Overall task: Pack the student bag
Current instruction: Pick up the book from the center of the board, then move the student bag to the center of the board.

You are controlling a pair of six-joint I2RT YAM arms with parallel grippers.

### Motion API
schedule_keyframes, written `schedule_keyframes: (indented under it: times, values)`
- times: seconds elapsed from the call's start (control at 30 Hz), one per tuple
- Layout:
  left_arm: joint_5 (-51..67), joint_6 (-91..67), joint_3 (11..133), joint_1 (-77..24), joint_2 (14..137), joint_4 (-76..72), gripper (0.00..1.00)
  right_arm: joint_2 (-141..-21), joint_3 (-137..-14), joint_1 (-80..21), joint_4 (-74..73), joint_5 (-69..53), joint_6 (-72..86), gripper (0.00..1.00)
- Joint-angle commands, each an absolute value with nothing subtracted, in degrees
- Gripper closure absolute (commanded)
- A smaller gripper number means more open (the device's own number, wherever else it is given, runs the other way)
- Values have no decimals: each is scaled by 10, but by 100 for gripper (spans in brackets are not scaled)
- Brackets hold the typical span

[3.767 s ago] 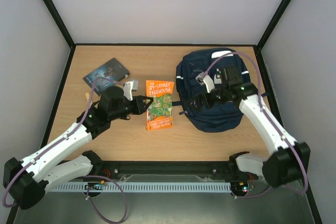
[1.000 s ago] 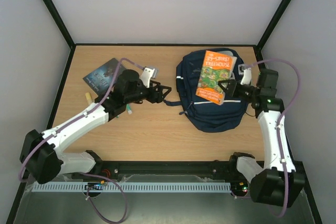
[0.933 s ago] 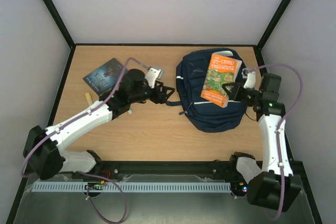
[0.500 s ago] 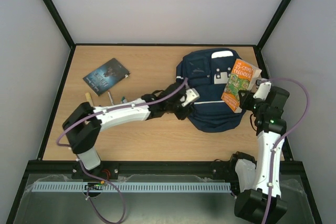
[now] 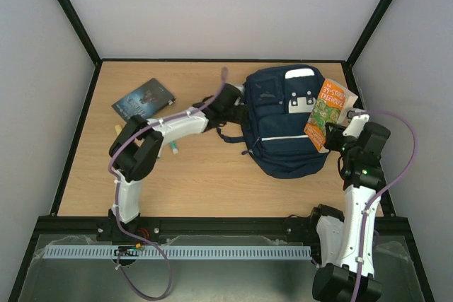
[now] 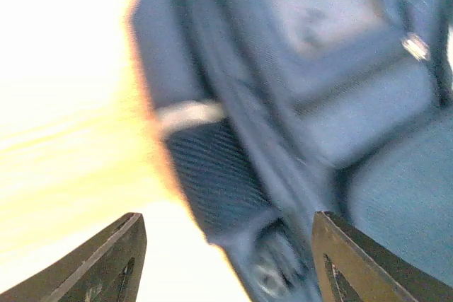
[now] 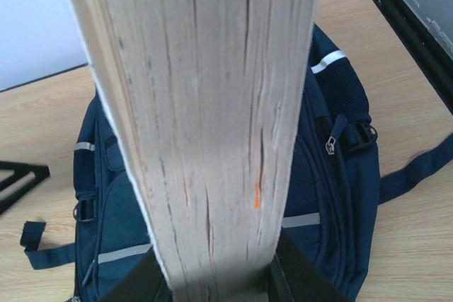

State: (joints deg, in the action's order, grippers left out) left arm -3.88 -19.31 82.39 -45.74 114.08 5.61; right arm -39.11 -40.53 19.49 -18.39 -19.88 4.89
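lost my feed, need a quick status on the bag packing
Left gripper jaws open at left edge of student bag. Right gripper shut on orange book, beside bag. No open compartment visible.

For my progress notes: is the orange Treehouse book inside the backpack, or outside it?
Outside. The right gripper holds the orange Treehouse book raised at the navy backpack's right side.

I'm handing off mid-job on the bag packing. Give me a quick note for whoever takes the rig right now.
Left tool: open, at the student bag's far-left edge, holding nothing visible; wrist view blurred.
Right tool: shut on the orange book, held on edge by the bag's right side.
Dark book: flat on the table, far left.
Done: orange book lifted.
Left: no open compartment shows; open the bag, load both books.
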Motion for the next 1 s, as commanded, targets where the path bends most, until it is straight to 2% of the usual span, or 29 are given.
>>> schedule_keyframes:
  times: [0.0,0.23,0.33,0.6,0.7,0.8,0.97]
  values:
    - [5,-362,838,-402,1167,30,34,-382,-402,196,-131,-208,40,99]
    - [135,-427,824,-384,1220,-27,38,-386,-401,197,-130,-214,38,99]
    - [145,-443,811,-384,1227,-46,39,-387,-399,196,-129,-218,37,99]
    - [145,-462,812,-374,1247,-53,66,-387,-399,196,-129,-221,36,99]
    - [145,-463,799,-361,1241,-57,84,-383,-398,197,-130,-223,35,99]
    - [132,-456,758,-348,1208,-57,97,-382,-398,197,-130,-226,35,99]
    - [101,-433,661,-324,1104,-53,97,-381,-399,196,-130,-238,33,99]
